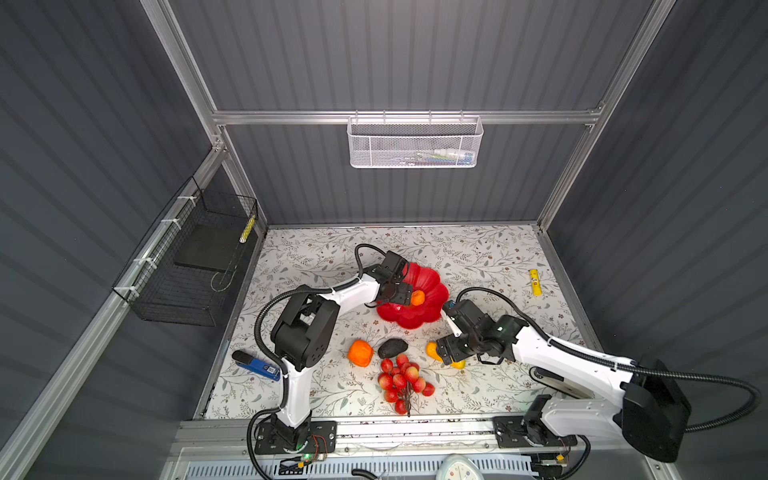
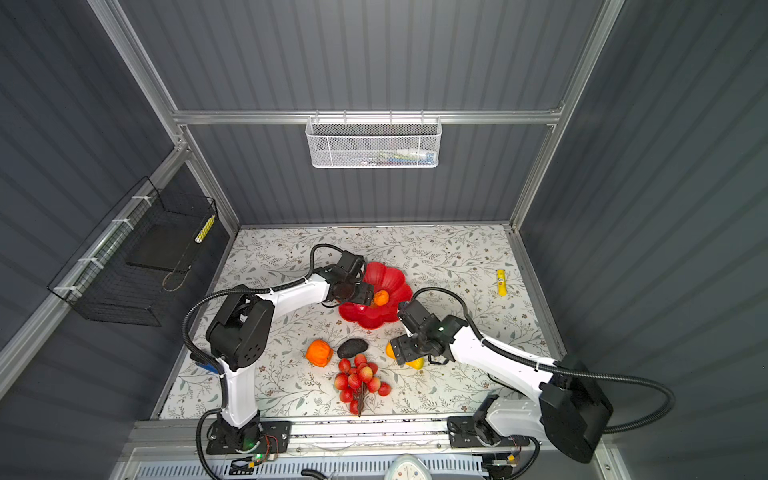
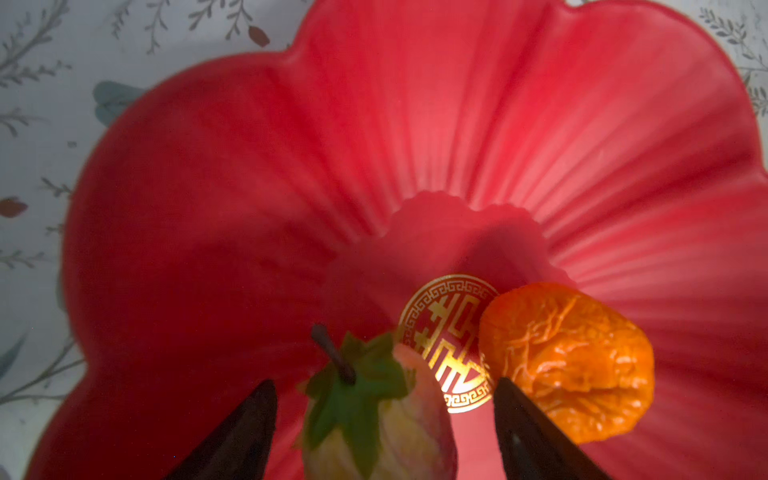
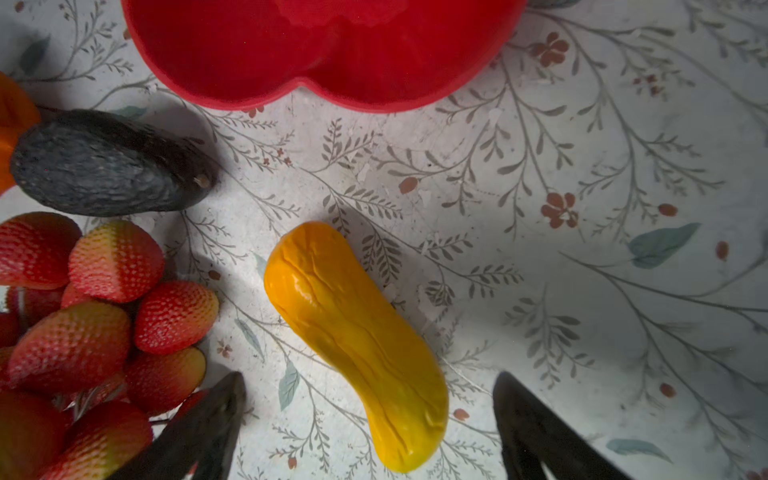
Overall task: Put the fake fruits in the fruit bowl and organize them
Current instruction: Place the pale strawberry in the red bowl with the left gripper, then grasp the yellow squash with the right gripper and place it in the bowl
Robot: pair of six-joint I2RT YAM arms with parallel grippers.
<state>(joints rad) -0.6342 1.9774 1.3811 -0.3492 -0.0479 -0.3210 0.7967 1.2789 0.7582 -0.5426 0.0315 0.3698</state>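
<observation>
Black fingers [image 3: 241, 432] of my left gripper [image 3: 384, 384] stand well apart low over the fruit bowl [image 3: 208, 187]. The strawberry [image 3: 399, 424] lies between them, leafy end up, with a gap on either side, so I read nothing as gripped. Just beside one finger sits the small orange fruit [image 3: 569, 361], also in the bowl, its edge overlapping the gold emblem [image 3: 449, 345] at the centre.

My right gripper [image 4: 370, 376] is spread wide too. It hangs above the yellow corn-like piece [image 4: 353, 332], which lies on the floral table [image 4: 582, 291] clear of both fingers in the wrist view.

Further out, the dark avocado [image 4: 104, 166] lies near the bowl's rim but apart from it, and the bunch of red berries [image 4: 104, 311] lies just beside the avocado. The orange persimmon-like fruit [image 1: 360, 353] sits on the avocado's other side. All four lie outside the bowl.

A yellow glue stick [image 1: 535, 282] lies well apart near the table's right edge.
</observation>
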